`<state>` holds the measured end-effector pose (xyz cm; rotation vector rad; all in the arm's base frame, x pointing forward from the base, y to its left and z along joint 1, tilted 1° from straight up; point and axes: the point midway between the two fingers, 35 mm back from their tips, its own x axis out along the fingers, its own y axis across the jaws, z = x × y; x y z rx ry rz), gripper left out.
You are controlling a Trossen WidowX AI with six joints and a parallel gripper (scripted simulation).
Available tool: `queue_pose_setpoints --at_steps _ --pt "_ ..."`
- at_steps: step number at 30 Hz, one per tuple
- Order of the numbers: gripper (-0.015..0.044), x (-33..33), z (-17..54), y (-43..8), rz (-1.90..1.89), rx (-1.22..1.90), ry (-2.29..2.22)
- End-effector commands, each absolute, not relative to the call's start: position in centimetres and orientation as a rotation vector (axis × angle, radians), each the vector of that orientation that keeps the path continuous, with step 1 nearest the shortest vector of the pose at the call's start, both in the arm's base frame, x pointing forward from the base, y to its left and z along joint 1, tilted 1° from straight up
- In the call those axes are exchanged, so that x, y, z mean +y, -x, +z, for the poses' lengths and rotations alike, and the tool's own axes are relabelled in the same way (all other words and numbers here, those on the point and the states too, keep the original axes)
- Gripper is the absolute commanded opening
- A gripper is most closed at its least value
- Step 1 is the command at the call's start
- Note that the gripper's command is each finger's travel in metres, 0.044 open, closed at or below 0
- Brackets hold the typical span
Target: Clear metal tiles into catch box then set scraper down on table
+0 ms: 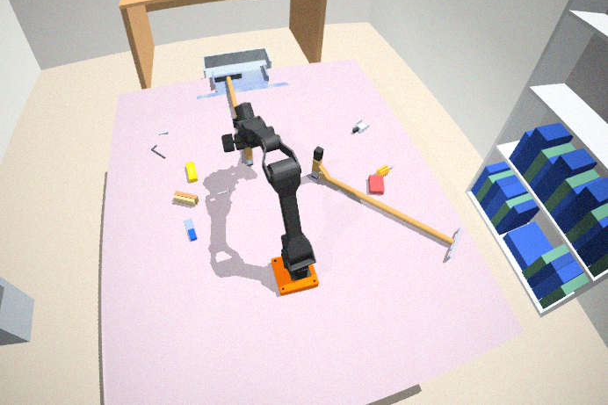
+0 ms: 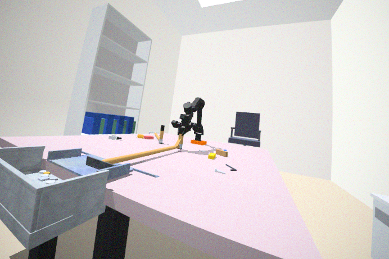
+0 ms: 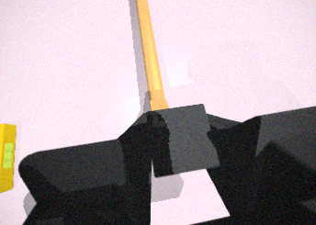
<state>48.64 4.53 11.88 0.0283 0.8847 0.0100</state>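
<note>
My gripper (image 1: 245,137) (image 2: 181,133) (image 3: 176,141) is shut on the upright black-topped grip at the near end of the long scraper (image 1: 231,93) (image 2: 142,154) (image 3: 149,50). Its wooden handle slopes away over the table to a black blade (image 1: 221,78) (image 2: 94,161), at the steel bench plate (image 1: 256,81) (image 2: 69,164), near the catch box. Whether the blade touches the plate is unclear. The catch box (image 2: 71,203) (image 1: 238,68) holds several small white, grey and orange tiles (image 2: 43,178). I see no tile on the visible plate; the blade and side walls hide part of it.
A second wooden-handled tool (image 1: 390,209) with a wide pale blade lies right of the arm. A yellow level (image 1: 191,171) (image 2: 211,155) (image 3: 6,155), a wooden block (image 1: 185,198) and a hex key (image 1: 158,152) lie left. A red block (image 1: 376,184) lies right.
</note>
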Motion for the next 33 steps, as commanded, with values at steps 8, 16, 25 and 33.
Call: queue_pose_setpoints --at_steps 8,16,25,33 --pt "0.0 4.7 12.7 -47.2 0.009 0.865 -0.028" --pt "0.0 4.8 12.7 -45.9 0.01 0.865 -0.028" --pt "0.0 4.9 12.7 -44.5 0.01 0.865 -0.028" --pt "0.0 4.9 12.7 -43.3 0.01 0.865 -0.028"
